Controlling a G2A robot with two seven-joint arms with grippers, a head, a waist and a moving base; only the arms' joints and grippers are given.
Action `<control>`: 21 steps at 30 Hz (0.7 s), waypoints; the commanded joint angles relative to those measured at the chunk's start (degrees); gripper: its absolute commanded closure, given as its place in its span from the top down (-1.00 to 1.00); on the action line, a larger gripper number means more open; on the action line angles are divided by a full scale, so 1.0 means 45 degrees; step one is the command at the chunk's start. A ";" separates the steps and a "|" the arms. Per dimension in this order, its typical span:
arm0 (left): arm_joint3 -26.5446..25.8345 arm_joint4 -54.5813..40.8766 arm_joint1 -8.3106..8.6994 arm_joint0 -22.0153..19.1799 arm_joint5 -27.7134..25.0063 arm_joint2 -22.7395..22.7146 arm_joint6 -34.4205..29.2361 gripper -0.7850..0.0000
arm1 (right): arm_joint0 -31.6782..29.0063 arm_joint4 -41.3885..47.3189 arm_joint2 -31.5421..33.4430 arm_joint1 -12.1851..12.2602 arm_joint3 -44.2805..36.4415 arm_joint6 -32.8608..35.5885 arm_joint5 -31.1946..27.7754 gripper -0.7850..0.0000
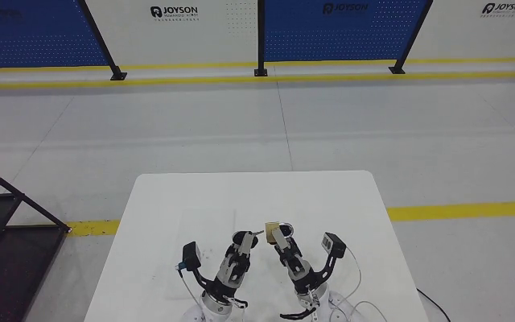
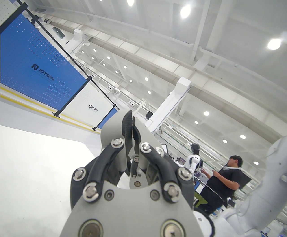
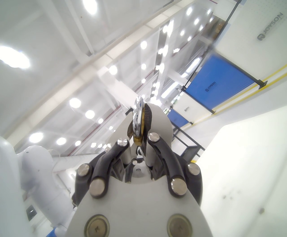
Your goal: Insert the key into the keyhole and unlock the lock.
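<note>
Lock [image 3: 136,121] is sitting clamped in the right gripper's [image 3: 142,116] closed jaws above the table [image 1: 161,209]. Left gripper [image 2: 132,125] is pinching the key [image 1: 256,234], pointing toward the nearby lock.

A large industrial hall fitted out as a robotics lab is indicated. Beyond the white table [image 1: 201,201], a pale smooth floor [image 1: 322,129] marked with yellow lines [image 1: 201,81] is bounded by blue and white partition panels [image 1: 346,28]. High above the table, a girdered ceiling [image 2: 224,67] set with round lamps [image 2: 185,11] is seen.
</note>
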 commanded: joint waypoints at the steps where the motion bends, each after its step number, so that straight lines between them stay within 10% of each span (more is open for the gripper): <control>1: -0.0003 -0.0001 -0.0005 -0.0012 -0.0046 0.0009 -0.0012 -1.00 | 0.0000 0.0000 0.0000 0.0000 0.0000 0.0000 0.0000 -1.00; 21: -0.0024 0.0010 -0.0028 0.0051 -0.0226 0.0001 -0.0139 -1.00 | 0.0000 0.0000 0.0000 0.0000 0.0000 0.0000 0.0000 -1.00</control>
